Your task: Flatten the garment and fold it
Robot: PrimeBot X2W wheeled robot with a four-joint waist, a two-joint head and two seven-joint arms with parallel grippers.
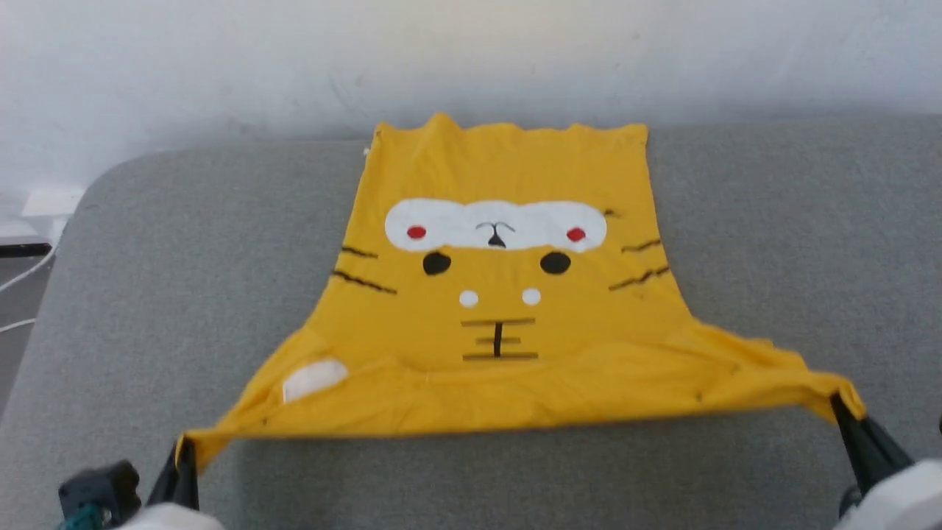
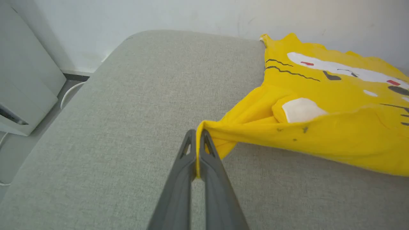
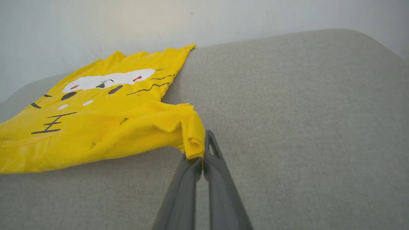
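1. While its printed front lies face up on the grey fabric-covered bench (image 1: 184, 258), the yellow cartoon T-shirt (image 1: 500, 294) stretches between both tools, its near edge raised slightly.
2. Left tool (image 2: 196, 136) is clamped tight on one corner of the shirt, which spreads away to its right.
3. Right tool (image 3: 203, 145) is pinched closed on the opposite, bunched corner, with the shirt running off to its left.
4. Far hem lies well ahead of both tools, beside the white wall (image 1: 221, 59).
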